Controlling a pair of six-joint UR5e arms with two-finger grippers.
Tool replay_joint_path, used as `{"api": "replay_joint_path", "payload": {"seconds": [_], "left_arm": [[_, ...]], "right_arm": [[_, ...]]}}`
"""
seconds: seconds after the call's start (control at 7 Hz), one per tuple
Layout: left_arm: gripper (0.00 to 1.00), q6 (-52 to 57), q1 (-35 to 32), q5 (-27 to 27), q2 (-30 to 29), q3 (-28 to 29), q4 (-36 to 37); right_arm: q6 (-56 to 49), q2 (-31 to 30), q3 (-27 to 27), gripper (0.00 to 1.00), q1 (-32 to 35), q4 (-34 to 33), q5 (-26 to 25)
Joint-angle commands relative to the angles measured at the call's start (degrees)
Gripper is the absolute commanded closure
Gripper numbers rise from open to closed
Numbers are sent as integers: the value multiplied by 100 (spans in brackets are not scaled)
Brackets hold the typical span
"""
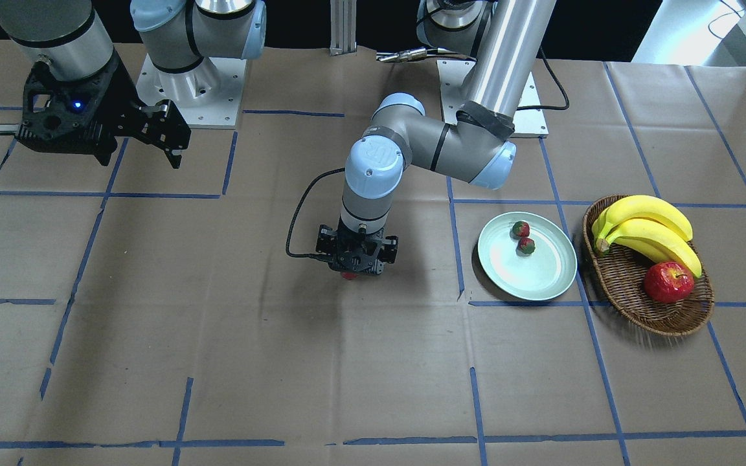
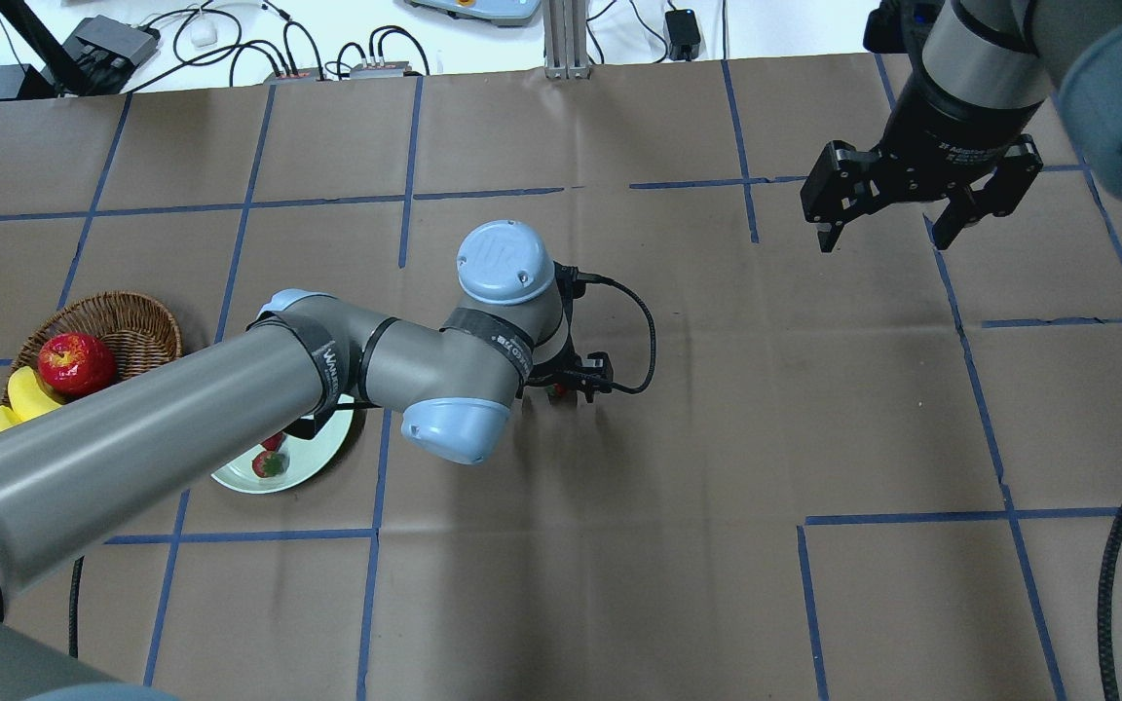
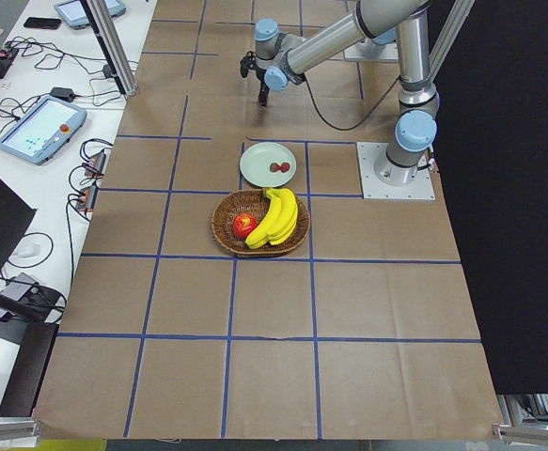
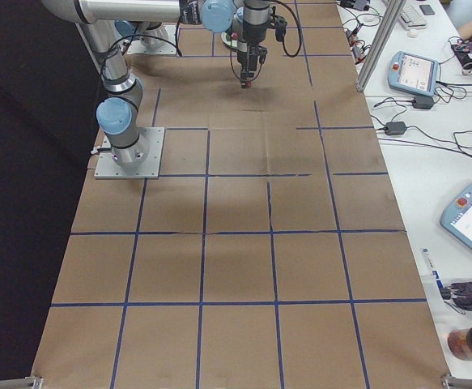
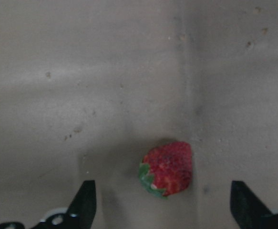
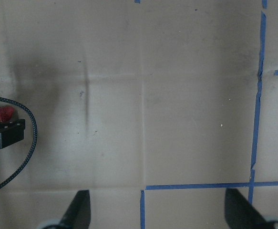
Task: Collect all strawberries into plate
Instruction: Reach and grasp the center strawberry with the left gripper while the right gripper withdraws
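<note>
I find the left hand (image 5: 162,210) wide open and empty, straddling the strawberry (image 5: 167,168) on the counter (image 5: 81,71). I judge it light, soft and seedy, so pinch across the red body.

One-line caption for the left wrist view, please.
Open left hand straddles a strawberry lying on the brown table, not gripping it.

Left end effector (image 2: 565,387) hangs over one strawberry (image 2: 557,391), apart from the plate (image 2: 322,449).
</note>
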Motion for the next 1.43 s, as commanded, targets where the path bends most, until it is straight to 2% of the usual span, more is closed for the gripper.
{"api": "replay_joint_path", "payload": {"seconds": [0.0, 0.14, 0.43, 0.57, 0.71, 0.86, 1.0, 1.14, 1.29], "left_arm": [[26, 28, 0, 12, 6, 50, 23], [34, 19, 9, 12, -2, 50, 101], [60, 19, 9, 12, -2, 42, 155], [79, 19, 9, 20, 41, 42, 155], [94, 19, 9, 29, 94, 16, 146], [100, 80, 44, 47, 295, -11, 103], [100, 637, 114, 630, 758, -107, -263], [100, 1583, 410, 1131, 1276, -386, -771], [100, 2166, 1049, 1128, 1855, -911, -855]], "right_arm": [[0, 13, 15, 0, 1, -9, -10], [-8, 14, 24, 0, 1, -27, -10], [-9, 14, 24, 0, 1, -44, -10], [-9, 14, 24, 0, 1, -62, -10], [-9, 14, 24, 0, 1, -62, -10], [-9, 14, 24, 0, 1, -62, -1], [-9, 14, 24, 0, 1, -71, -1], [-9, 14, 24, 0, 1, -62, 7], [-9, 14, 24, 0, 1, -71, 16]]}}
